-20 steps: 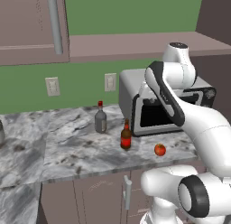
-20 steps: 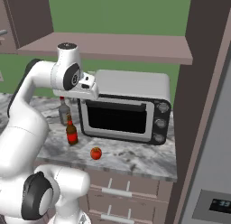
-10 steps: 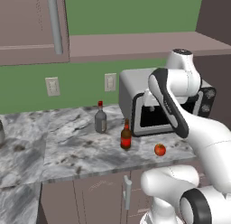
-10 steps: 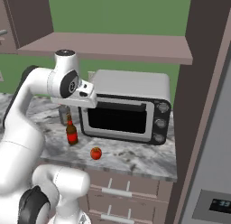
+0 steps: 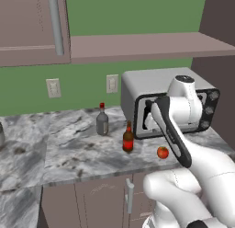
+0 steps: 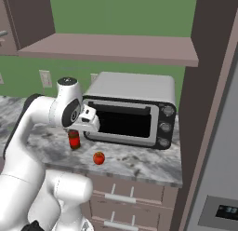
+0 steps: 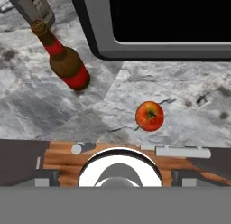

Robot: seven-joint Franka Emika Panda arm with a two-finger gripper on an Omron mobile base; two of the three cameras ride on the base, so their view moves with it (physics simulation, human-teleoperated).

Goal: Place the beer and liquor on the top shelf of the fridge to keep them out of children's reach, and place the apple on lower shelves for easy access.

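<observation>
The apple point(image 7: 150, 115) is sitting on the marble counter point(image 5: 55, 149) just in front of the microwave point(image 6: 132, 109), with the beer point(image 7: 66, 65) standing near it and the liquor point(image 5: 102, 121) further back. The gripper is hanging above them, empty; I cannot tell from the views how wide its jaws are standing. No item is picked yet; next it is needing to descend onto one item and close

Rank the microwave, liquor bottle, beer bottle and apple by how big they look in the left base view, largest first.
1. Microwave, by far the largest.
2. and 3. Liquor bottle and beer bottle: alike in height, the liquor wider but farther back, so unranked.
4. Apple, smallest.
</observation>
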